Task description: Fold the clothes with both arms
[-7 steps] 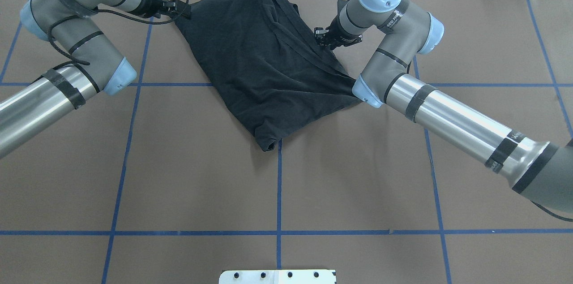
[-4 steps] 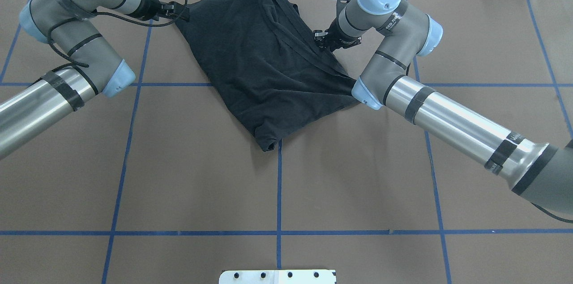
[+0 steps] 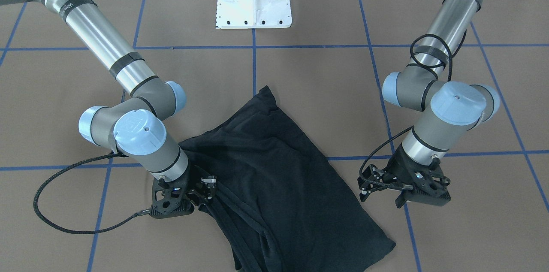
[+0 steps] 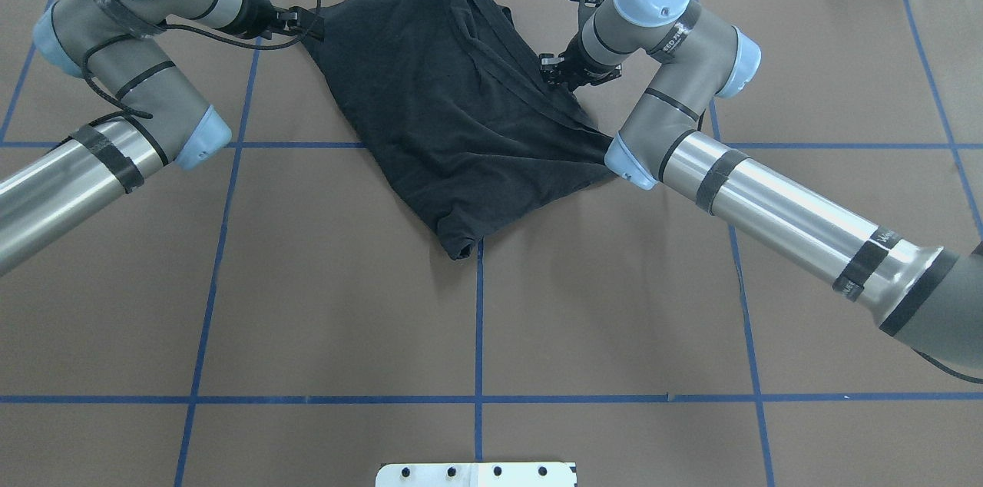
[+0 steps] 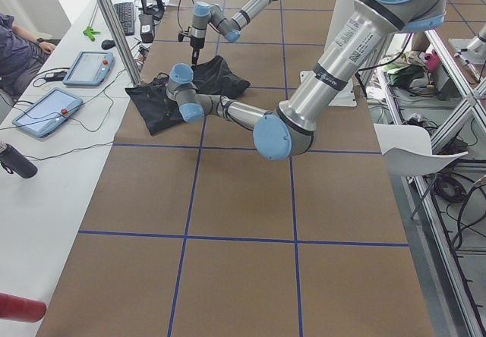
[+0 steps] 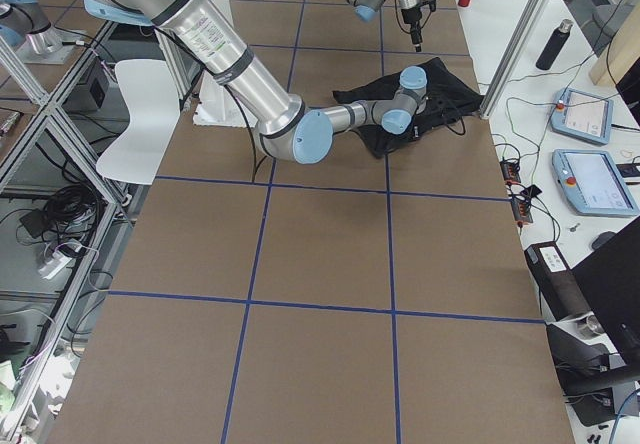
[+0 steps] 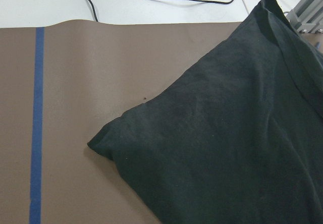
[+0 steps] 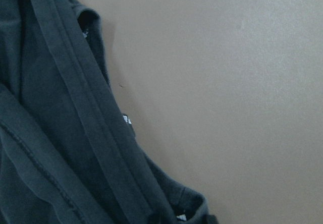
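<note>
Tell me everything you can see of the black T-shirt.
The black T-shirt lies folded into a skewed, rumpled slab on the brown table. It looks like soft matte knit, with no print showing. Doubled hems run along the side at the right claw, which meets the cloth; grip unclear. The left claw hangs near one corner, seemingly apart.

The near half of the table (image 4: 345, 303) lies open. Farther out, the T-shirt (image 4: 445, 103) fills the middle, flanked by the left tool (image 4: 306, 20) beside one corner, the right tool (image 4: 559, 74) at its edge, and the right elbow (image 4: 637, 157) over another corner.
</note>
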Robot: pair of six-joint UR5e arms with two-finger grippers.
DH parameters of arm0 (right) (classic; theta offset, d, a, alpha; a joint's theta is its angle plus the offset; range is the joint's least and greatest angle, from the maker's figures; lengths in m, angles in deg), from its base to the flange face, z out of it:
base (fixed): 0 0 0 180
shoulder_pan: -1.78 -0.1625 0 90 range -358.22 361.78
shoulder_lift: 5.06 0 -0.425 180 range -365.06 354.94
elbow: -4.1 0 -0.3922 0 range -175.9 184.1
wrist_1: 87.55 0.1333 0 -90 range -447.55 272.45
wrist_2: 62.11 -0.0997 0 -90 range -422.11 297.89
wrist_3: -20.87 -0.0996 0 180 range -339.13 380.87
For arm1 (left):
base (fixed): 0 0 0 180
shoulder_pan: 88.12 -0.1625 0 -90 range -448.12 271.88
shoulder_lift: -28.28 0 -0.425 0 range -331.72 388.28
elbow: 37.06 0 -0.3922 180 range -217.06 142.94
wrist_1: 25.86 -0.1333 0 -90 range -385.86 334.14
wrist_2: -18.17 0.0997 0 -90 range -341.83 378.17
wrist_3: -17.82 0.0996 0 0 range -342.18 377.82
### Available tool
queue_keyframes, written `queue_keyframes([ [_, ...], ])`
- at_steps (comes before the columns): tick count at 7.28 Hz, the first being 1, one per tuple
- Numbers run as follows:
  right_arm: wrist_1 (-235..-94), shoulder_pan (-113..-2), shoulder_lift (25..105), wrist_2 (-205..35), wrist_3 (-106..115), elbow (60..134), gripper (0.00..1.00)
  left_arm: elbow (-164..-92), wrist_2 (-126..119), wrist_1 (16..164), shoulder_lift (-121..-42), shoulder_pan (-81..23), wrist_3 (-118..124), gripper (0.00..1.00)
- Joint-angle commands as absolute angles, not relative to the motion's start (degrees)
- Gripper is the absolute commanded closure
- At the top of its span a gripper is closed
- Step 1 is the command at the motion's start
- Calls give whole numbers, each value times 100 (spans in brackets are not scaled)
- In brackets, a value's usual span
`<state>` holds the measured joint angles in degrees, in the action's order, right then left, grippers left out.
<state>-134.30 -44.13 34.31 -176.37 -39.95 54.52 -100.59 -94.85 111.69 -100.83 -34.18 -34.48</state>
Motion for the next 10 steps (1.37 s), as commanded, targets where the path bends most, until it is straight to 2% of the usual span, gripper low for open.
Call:
queue_keyframes([
  [1, -13431, -4392, 3458, -17637, -3995, 5464, 53, -10061, -9477, 11169, -10083, -3424, -3457, 0],
  [2, -13431, -4392, 3458, -17637, -3995, 5464, 54, -10052, -9476, 11169, -10083, -3424, -3457, 0],
  [3, -13439, -4375, 3458, -17637, -4004, 5464, 59, -10052, -9476, 11169, -10083, -3424, -3457, 0],
  [4, -13439, -4375, 3458, -17645, -4021, 5464, 87, -10052, -9476, 11169, -10083, -3424, -3457, 0],
  [5, -13448, -4383, 3467, -17645, -4065, 5473, 100, -10052, -9476, 11169, -10083, -3424, -3457, 0],
  [7, -13500, -4410, 3589, -17663, -4074, 5673, 100, -10052, -9476, 11169, -10083, -3424, -3457, 0],
  [8, -14066, -4401, 3903, -17663, -4074, 6406, 100, -10052, -9485, 11169, -10083, -3424, -3457, 0],
  [10, -15595, -4034, 4877, -17620, -4101, 8617, 100, -10052, -9494, 11169, -10057, -3450, -3457, 0],
])
